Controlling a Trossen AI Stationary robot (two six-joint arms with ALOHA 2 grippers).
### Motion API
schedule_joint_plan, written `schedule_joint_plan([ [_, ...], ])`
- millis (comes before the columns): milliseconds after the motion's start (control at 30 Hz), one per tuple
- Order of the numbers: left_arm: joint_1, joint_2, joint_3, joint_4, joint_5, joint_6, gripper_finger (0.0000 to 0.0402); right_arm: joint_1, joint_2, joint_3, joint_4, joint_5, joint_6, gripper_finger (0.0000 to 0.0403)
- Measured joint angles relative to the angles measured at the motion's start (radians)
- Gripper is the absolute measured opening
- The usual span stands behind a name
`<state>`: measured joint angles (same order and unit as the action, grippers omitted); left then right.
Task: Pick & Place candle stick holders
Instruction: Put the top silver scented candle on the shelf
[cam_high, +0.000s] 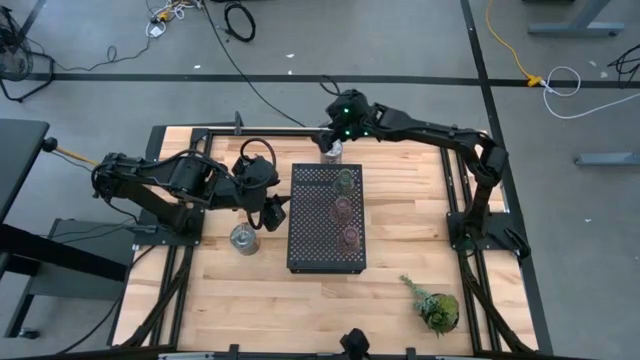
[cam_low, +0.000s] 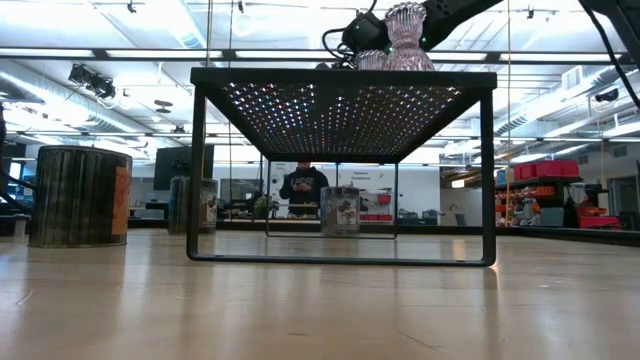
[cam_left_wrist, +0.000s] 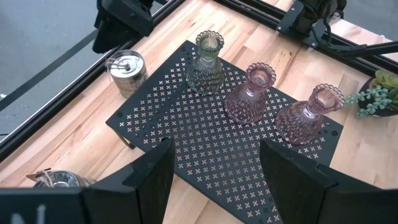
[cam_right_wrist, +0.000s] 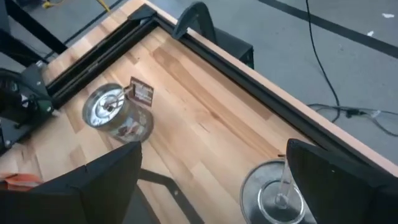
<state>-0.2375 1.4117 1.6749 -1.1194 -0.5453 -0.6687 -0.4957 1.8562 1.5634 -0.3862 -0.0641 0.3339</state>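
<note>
Near edge of the bench (cam_high: 250, 300): mostly bare wood, with only the leafy plant sprig (cam_high: 433, 303) at the near right corner. Open room there.

Mid bench: black perforated tray (cam_high: 310, 235), raised on thin legs. Three glass candle stick holders stand upright in a row along its right side: pinkish holder (cam_left_wrist: 309, 114), second pinkish holder (cam_left_wrist: 250, 94), then pale green holder (cam_left_wrist: 206, 63) farthest back. They are apart from each other, and the left half of the tray top is free.

Left claw (cam_high: 274, 212) sits just off the tray's left edge, empty, fingers (cam_left_wrist: 149, 180) spread apart with nothing between them. A silvery metal holder (cam_high: 243, 238) stands on the bench just beside it on the near side; in the left wrist view it doesn't show.

Far side: a second silvery holder (cam_left_wrist: 126, 71) with a wick-like bit inside stands beyond the tray's far left corner, near the bench's far rail. A tag on its side shows in the right wrist view (cam_right_wrist: 118, 115); the print is unreadable. No other writing legible.

Right claw (cam_high: 333, 137) hovers past the tray's far edge, spread wide, holding nothing. A third silvery holder (cam_right_wrist: 273, 190) sits right below it, probably between the fingers but not gripped.

Low view: a person (cam_low: 303, 188) stands far behind the bench.
</note>
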Motion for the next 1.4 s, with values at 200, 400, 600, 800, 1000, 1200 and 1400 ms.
schedule_joint_plan([
  [200,0.0,0.0,0.0,0.001,0.0,0.0,0.0238,-0.028,0.023,0.0,-0.129,0.028,0.083,0.0396],
  [400,0.004,0.0,0.0,0.002,0.001,0.001,0.0238,-0.031,0.065,0.0,-0.148,-0.016,0.144,0.0396],
  [600,0.006,0.0,0.0,0.0,0.001,0.002,0.0238,-0.024,0.077,0.0,-0.163,0.012,0.129,0.0396],
  [800,0.005,0.0,0.0,0.0,0.001,0.01,0.0238,-0.024,0.077,0.0,-0.197,0.056,0.115,0.0396],
  [1000,0.005,0.0,0.0,0.0,0.001,0.025,0.0238,-0.018,0.089,0.0,-0.217,0.078,0.105,0.0396],
  [1200,0.005,0.0,0.0,0.001,0.001,0.026,0.0238,-0.018,0.106,0.0,-0.2,0.056,0.122,0.0396],
  [1400,0.005,0.0,0.0,0.001,0.001,0.026,0.0238,-0.018,0.133,0.003,-0.19,0.066,0.114,0.0396],
])
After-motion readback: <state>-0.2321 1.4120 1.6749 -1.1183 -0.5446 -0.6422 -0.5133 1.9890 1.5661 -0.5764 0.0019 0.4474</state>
